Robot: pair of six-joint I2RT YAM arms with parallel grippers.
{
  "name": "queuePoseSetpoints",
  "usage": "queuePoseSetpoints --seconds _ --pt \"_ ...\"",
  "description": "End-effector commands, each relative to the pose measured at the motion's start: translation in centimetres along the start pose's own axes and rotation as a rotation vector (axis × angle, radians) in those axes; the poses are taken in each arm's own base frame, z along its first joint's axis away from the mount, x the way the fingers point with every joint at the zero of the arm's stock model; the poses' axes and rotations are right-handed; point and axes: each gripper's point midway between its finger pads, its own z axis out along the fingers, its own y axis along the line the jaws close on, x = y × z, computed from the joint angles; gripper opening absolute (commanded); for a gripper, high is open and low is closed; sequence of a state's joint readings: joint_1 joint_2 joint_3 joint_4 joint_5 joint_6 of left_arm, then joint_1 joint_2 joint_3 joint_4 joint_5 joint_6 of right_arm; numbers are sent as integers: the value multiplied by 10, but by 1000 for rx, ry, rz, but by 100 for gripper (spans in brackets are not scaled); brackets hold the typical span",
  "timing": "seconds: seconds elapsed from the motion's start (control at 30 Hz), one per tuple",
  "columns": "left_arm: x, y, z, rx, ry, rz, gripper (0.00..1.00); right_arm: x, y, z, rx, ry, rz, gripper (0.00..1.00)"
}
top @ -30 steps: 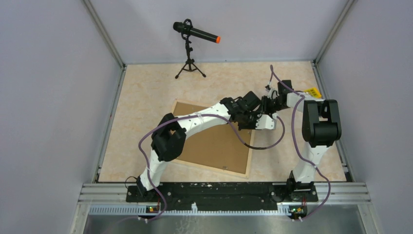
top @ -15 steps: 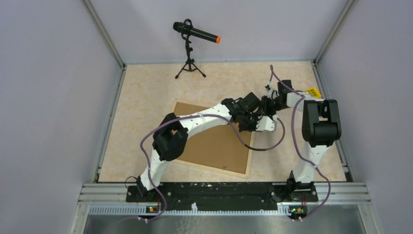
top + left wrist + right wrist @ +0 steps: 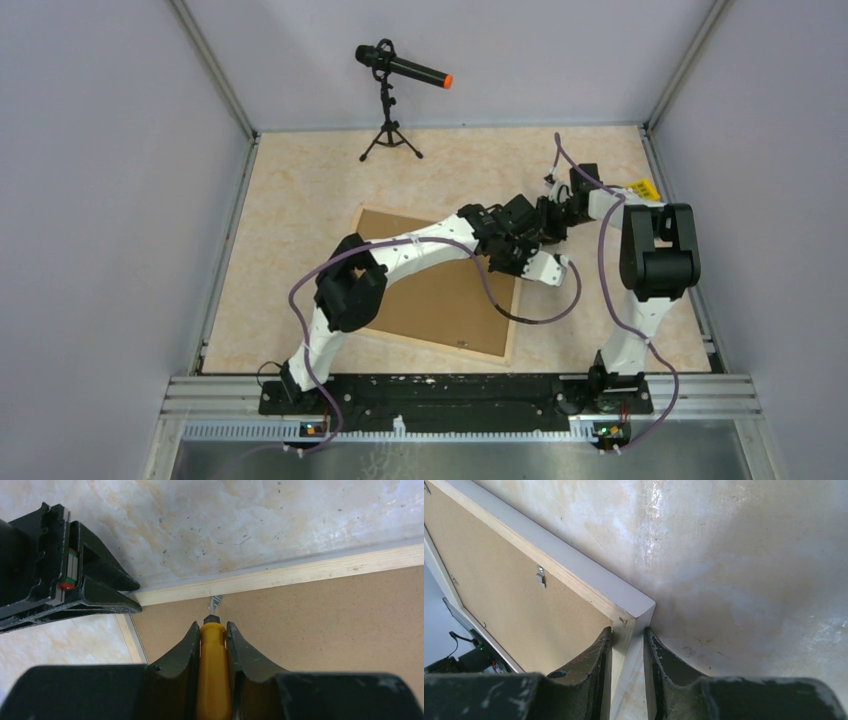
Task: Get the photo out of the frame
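Observation:
The frame [image 3: 430,300] lies face down on the table, its brown hardboard back up; the photo is hidden under it. My left gripper [image 3: 522,258] is shut on a yellow-handled screwdriver [image 3: 214,670]. The tool's tip sits at a small metal tab [image 3: 215,600] by the frame's pale wood rim [image 3: 300,572], near the far right corner. My right gripper [image 3: 628,632] is shut on that corner of the frame [image 3: 524,595], one finger on the back, one outside the rim. Its fingers [image 3: 100,600] show at the left of the left wrist view.
A microphone on a small tripod [image 3: 390,100] stands at the back. A yellow item [image 3: 643,190] lies at the far right by the wall. A purple cable [image 3: 540,312] loops over the frame's right edge. Another metal tab [image 3: 540,577] sits along the rim.
My left wrist has shifted a little nearer, with the screwdriver still held. The right arm and the frame have not visibly moved.

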State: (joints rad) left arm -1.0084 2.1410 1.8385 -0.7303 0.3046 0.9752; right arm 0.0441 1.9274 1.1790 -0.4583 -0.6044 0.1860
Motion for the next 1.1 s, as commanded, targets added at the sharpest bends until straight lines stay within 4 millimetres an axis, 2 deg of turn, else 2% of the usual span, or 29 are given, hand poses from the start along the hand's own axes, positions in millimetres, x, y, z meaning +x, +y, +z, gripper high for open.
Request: queuePoseSetpoints --seconds 0.0,0.57,0.9,1.07 --pt "9 -30 -1 123 79 73 0 -1 -31 22 119 -4 -50 14" --pt "38 -40 -15 179 257 223 0 -2 -32 21 130 -4 -53 13" --pt "57 -59 -24 248 321 262 0 -2 -35 22 145 0 -57 11" --pt "62 -61 -31 255 351 267 0 -3 -35 21 144 0 -62 11"
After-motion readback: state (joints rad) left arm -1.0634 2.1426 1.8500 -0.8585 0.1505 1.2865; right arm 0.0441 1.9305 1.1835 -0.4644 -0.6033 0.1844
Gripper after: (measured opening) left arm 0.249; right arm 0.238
